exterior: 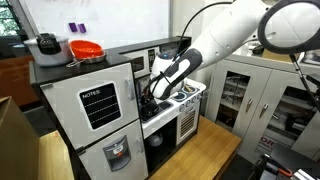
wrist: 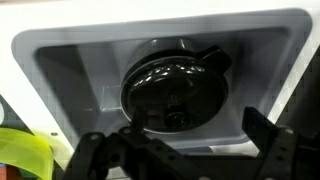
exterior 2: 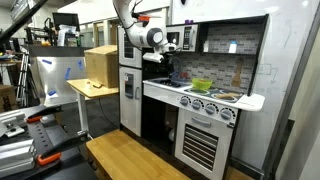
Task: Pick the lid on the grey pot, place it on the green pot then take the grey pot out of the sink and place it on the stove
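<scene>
In the wrist view the grey pot (wrist: 175,85) sits in the grey sink (wrist: 60,70), covered by its dark glass lid with a knob (wrist: 178,117) in the middle. My gripper (wrist: 185,150) hangs open above the pot, its two dark fingers spread at the frame's bottom, touching nothing. A green pot edge (wrist: 20,155) shows at the lower left. In both exterior views the arm reaches down over the toy kitchen's sink (exterior: 165,85) (exterior 2: 160,58).
The toy kitchen has a stove (exterior 2: 205,92) with knobs beside the sink, an oven below and a fridge (exterior: 100,110). A red bowl (exterior: 85,49) and a pot (exterior: 45,44) sit on top. A wooden floor panel (exterior: 200,155) lies in front.
</scene>
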Controlling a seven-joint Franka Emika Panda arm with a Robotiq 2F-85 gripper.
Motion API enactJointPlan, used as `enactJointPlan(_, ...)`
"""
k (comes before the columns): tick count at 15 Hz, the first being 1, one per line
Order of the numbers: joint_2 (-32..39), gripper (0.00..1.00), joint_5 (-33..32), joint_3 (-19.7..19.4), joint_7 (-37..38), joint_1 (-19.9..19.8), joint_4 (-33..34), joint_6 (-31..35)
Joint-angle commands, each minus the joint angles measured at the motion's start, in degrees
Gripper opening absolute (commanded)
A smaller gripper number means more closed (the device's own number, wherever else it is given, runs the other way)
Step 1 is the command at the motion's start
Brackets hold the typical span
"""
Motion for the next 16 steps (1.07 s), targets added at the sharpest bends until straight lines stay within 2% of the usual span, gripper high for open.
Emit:
enactJointPlan(1, 2.86, 1.00, 0.71, -0.91, -0.72, 0.27, 3.67, 1.20)
enactJointPlan(6, 5.99, 1.00, 1.29, 0.32, -2.01, -0.74, 8.34, -0.69)
enactJointPlan(12, 9.73, 1.00, 1.05, -0.26, -1.45, -0.33, 12.74, -1.97)
enactJointPlan(13, 10.18, 0.75, 1.12, -0.28, -1.37, -0.40, 13.30, -1.80)
enactJointPlan(14, 10.52, 0.73, 1.14, -0.36, -1.30, -0.41, 13.72, -1.79)
enactJointPlan(16, 10.26, 0.59, 0.93, -1.22, -0.42, 0.12, 13.64, -1.71)
